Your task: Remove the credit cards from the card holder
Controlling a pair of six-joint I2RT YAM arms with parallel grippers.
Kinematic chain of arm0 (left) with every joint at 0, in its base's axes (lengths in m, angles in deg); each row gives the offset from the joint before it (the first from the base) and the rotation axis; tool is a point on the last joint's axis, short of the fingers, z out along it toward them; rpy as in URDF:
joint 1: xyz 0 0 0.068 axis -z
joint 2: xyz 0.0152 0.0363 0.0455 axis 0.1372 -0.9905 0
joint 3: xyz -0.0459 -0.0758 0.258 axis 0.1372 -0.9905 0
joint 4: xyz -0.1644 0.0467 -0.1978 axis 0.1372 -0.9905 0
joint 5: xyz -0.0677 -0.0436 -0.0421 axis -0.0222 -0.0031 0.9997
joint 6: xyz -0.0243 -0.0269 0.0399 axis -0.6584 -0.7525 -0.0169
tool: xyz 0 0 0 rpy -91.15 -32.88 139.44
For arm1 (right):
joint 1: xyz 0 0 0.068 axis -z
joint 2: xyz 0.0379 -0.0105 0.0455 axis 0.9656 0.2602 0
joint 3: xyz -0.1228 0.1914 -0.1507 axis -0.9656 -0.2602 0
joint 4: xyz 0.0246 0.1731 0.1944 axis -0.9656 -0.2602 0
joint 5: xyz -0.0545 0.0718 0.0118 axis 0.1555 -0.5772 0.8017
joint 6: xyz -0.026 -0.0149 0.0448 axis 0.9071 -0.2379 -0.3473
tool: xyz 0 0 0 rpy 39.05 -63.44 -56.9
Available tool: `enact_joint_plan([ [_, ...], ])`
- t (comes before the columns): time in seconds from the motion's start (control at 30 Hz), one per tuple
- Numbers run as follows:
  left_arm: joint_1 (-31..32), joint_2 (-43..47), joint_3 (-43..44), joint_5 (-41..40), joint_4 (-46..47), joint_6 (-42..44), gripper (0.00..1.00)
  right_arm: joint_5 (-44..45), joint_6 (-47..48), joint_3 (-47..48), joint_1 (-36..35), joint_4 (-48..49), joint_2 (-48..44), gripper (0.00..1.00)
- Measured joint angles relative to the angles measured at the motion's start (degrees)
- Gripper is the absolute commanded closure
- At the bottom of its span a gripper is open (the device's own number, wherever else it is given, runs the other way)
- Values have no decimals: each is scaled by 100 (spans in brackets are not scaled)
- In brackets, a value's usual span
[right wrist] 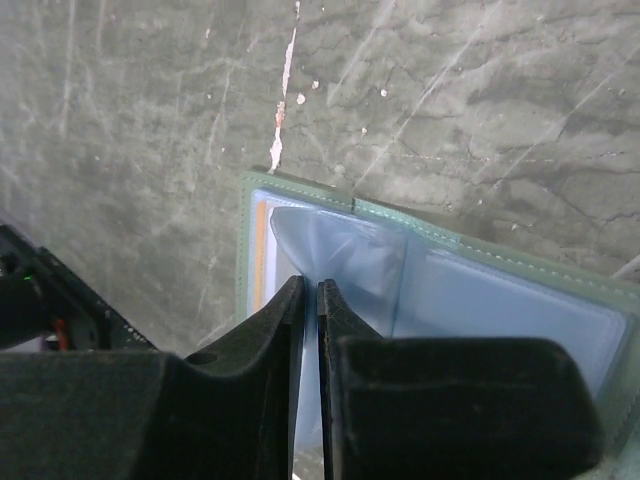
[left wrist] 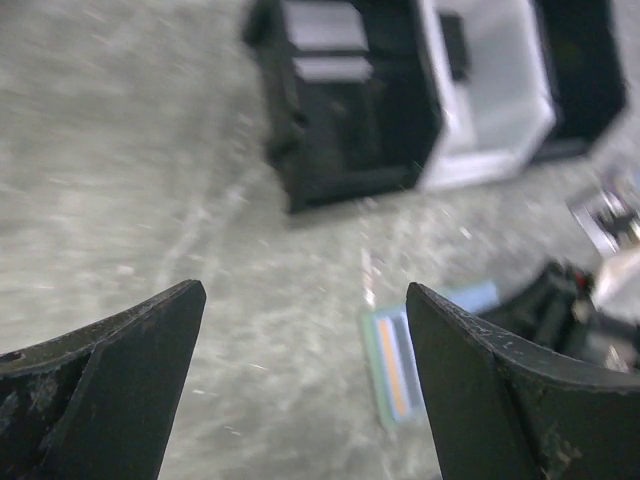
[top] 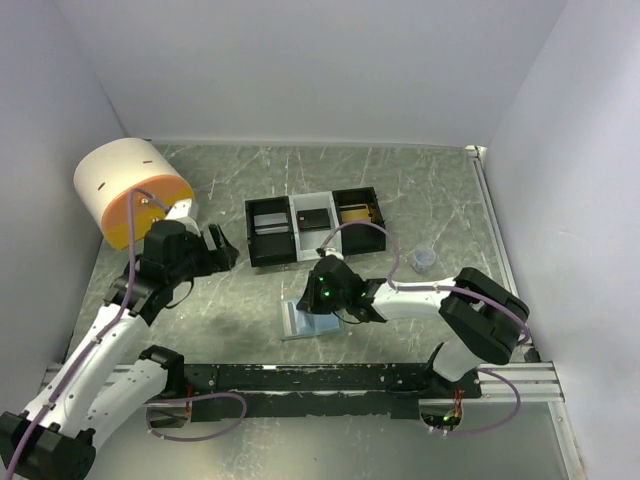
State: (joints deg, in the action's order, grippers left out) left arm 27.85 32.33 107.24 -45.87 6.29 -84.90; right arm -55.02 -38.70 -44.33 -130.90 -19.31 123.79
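Rail [top: 330, 378]: nearest in the overhead view, at 6 o'clock, with both arms rising from it.
Card holder [top: 300, 320]: lies open on the surface [top: 230, 310], at 6 o'clock from the tray [top: 312, 225].
Right claw [top: 330, 308]: down on the holder, hiding part of it.
Left claw [top: 222, 247]: at 9 o'clock from the tray, well apart from the holder.
Left claw, own view [left wrist: 305, 300]: wide and empty, hanging over bare surface. The holder [left wrist: 395, 365] sits at 5 o'clock, with an orange stripe showing in it.
Right claw, own view [right wrist: 310, 290]: narrow, its jaws nearly together on a pale sheet [right wrist: 340, 250] that rises from the holder's [right wrist: 500, 290] left panel.
Pale sheet: I cannot tell whether it is one of the credit cards or the pocket film.
Orange strip [right wrist: 261, 260]: tucked at 9 o'clock of the sheet, likely a card edge, and not gripped.
Holder lifting: if the claw has pinched film, a pull would likely carry the whole holder up.
Holder sliding: nothing pins it, so a tight card may drag it along.
Sheet slipping: so thin a pinch could lose the sheet.
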Motion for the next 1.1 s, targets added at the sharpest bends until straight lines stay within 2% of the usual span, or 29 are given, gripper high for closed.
enact_joint_plan([
  [0.1, 24, 109, -699, 1211, 664, -369, 8, -337, -109, -170, 208, 264, -101, 91],
  [0.17, 122, 96, -1056, 1733, 990, -610, 9, -501, -157, -216, 275, 382, -127, 92],
  [0.3, 761, 35, -1510, 2170, 1550, -1014, 12, -688, -264, -313, 326, 577, -179, 92],
  [0.5, 2214, -400, -2105, 2079, 2767, -1742, 19, -767, -352, -448, 361, 745, -216, 92],
  [0.67, 3049, -1093, -2385, 1663, 3359, -2251, 24, -780, -378, -483, 387, 796, -216, 92],
  [1.1, 3825, -2734, -2253, 752, 4623, -2809, 37, -787, -409, -590, 417, 824, -323, 92],
])
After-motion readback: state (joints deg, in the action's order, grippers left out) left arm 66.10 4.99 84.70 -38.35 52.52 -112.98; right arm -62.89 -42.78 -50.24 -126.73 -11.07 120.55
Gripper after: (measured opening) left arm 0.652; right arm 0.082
